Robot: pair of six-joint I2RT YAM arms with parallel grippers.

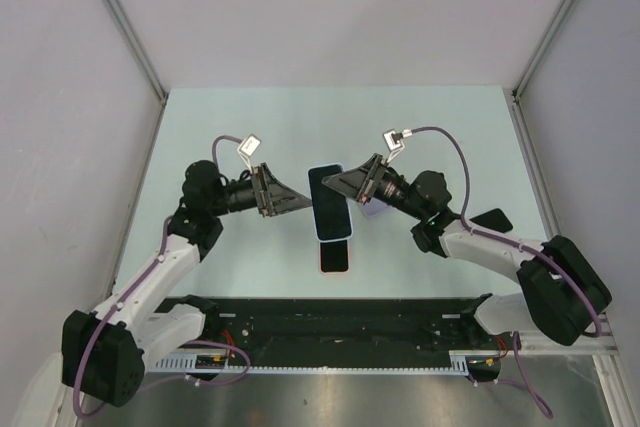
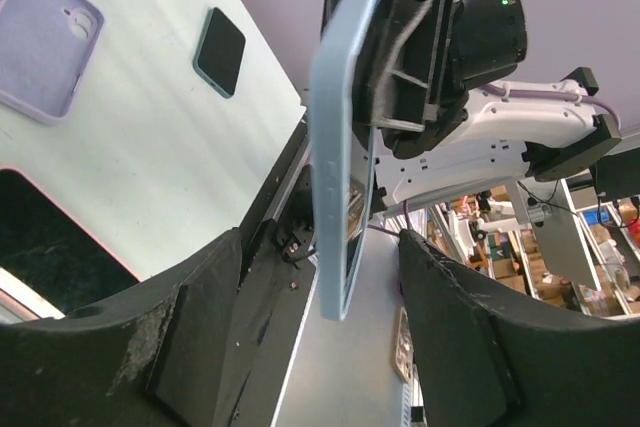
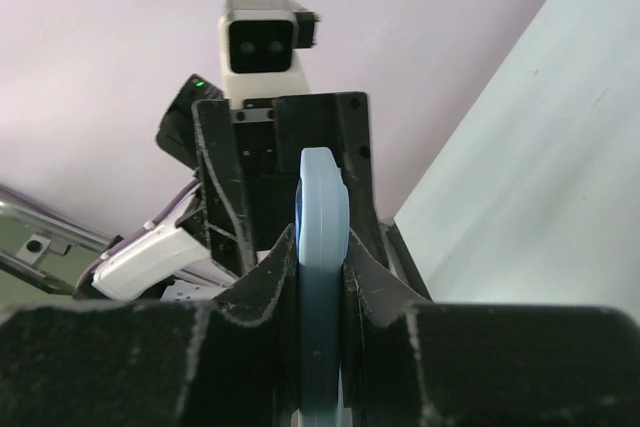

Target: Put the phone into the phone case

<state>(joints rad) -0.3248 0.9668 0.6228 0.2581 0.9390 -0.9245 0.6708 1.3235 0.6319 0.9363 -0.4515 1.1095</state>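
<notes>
Phone (image 1: 330, 203) case, light-blue, clamped edgewise in right tool (image 3: 320, 257), held above pink-rimmed phone (image 1: 335, 259) on tabletop (image 1: 240, 117). Left tool (image 1: 298, 205) spread, empty, just beside case. Risk: narrow edge grip may let case pivot or slip, landing askew across phone below.

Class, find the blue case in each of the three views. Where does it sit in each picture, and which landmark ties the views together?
Top external: blue case at mid-table, lying flat to the camera.
Left wrist: case at centre, edge-on and upright.
Right wrist: case at lower centre, edge-on.
Shared landmark: the right gripper clamping the case, seen in all three.
</notes>
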